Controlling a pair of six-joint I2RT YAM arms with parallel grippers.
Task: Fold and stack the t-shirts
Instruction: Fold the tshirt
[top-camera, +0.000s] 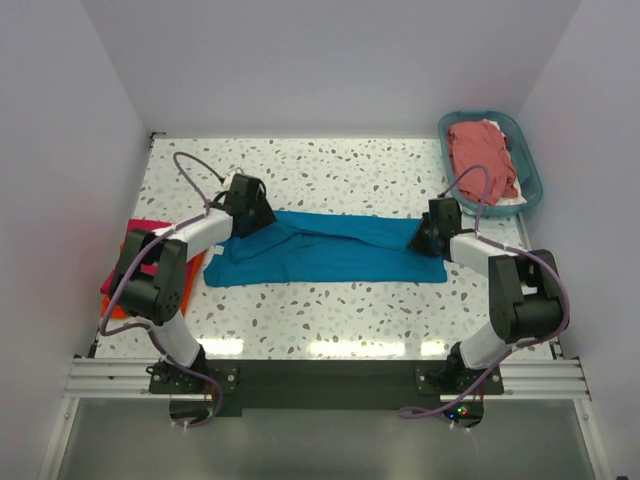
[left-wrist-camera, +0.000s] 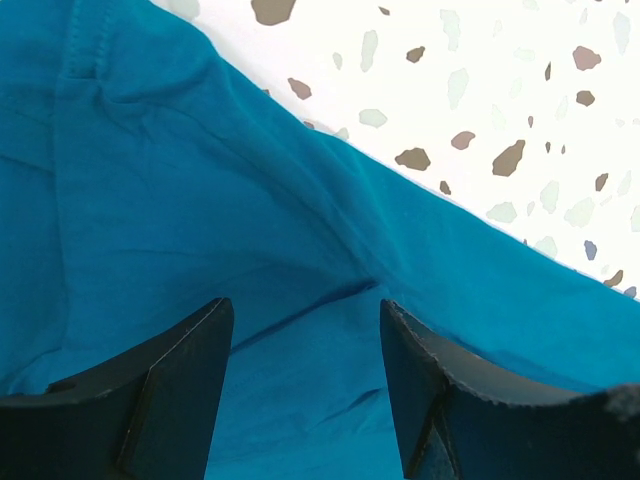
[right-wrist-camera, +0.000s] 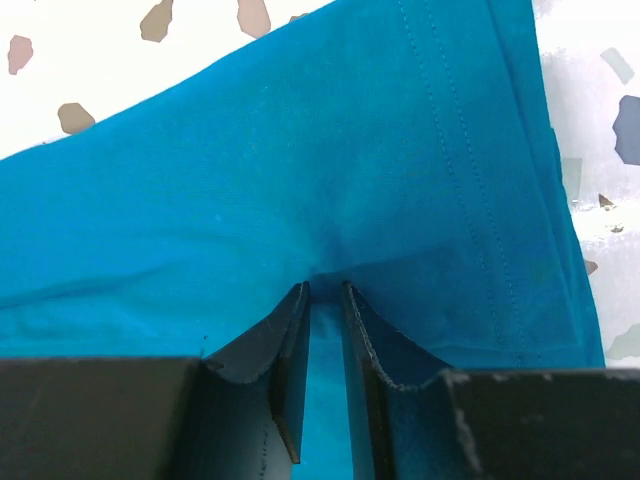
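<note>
At the far right corner sits a teal plastic basket (top-camera: 532, 178), and a dusty salmon-red t-shirt (top-camera: 480, 155) lies crumpled in it, filling most of it, with a bit of white cloth (top-camera: 512, 199) showing along the near rim. Spread across the middle of the table (top-camera: 340, 165) is the teal t-shirt (top-camera: 330, 250) (left-wrist-camera: 200, 200) (right-wrist-camera: 300, 170), stretched long from left to right between my two arms, wrinkled along its far edge. My right gripper (top-camera: 430, 235) (right-wrist-camera: 322, 290) is at the shirt's right end with its fingers (right-wrist-camera: 290, 340) drawn almost together, a thin pinch of the teal cloth caught between them beside a stitched hem. My left gripper (top-camera: 250, 215) (left-wrist-camera: 305, 310) is at the shirt's left end, low over the fabric, its fingers (left-wrist-camera: 190, 360) standing well apart with a crease of cloth running across the gap; it clamps nothing. At the table's left edge, partly hidden under my left arm, lies a hot pink t-shirt (top-camera: 143, 230) on top of an orange t-shirt (top-camera: 118, 308). The tabletop is white with scattered brown and grey speckles. Plain pale walls close it in on the left, right and far sides, and a metal rail (top-camera: 320, 378) runs along the near edge where my arms are bolted.
</note>
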